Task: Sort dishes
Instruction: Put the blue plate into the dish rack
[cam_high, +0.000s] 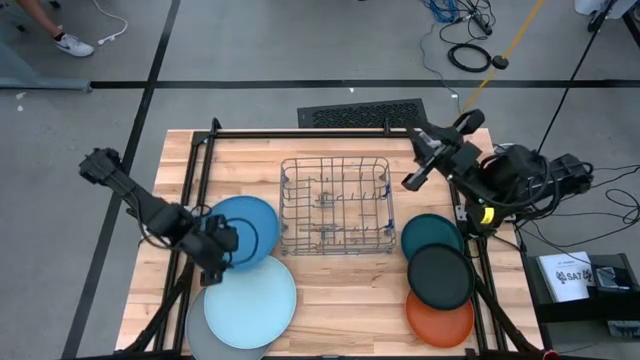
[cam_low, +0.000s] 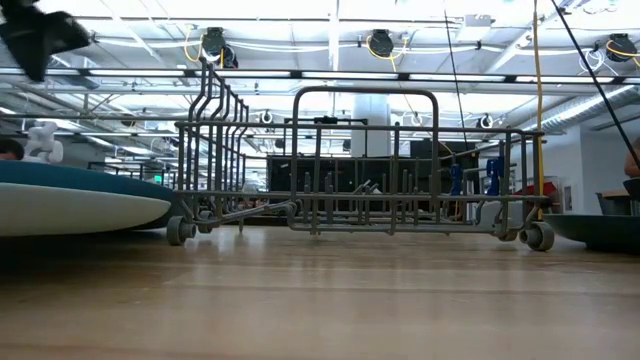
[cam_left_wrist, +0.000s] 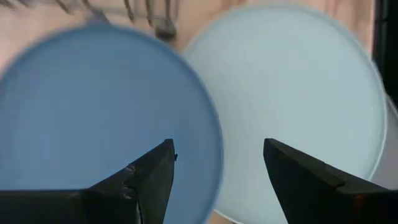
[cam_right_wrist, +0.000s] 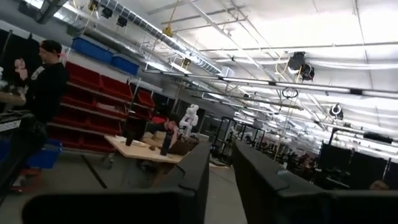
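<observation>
The medium blue plate (cam_high: 248, 228) lies flat at the table's left, its near edge over the pale blue plate (cam_high: 252, 302), which lies over the grey plate (cam_high: 196, 335). At the right, the dark teal (cam_high: 430, 235), black (cam_high: 440, 277) and orange (cam_high: 440, 318) plates lie in an overlapping row. My left gripper (cam_high: 218, 250) is open and hovers above the medium blue plate's near rim (cam_left_wrist: 205, 124), with the pale blue plate (cam_left_wrist: 292, 93) beside it. My right gripper (cam_high: 412, 178) is slightly open, raised at the far right and holding nothing.
An empty wire dish rack (cam_high: 335, 205) stands in the middle of the table between the two plate groups; it also shows in the low view (cam_low: 360, 170). A black frame (cam_high: 300, 132) runs along the table's far edge and sides. Bare wood (cam_high: 350, 300) lies in front of the rack.
</observation>
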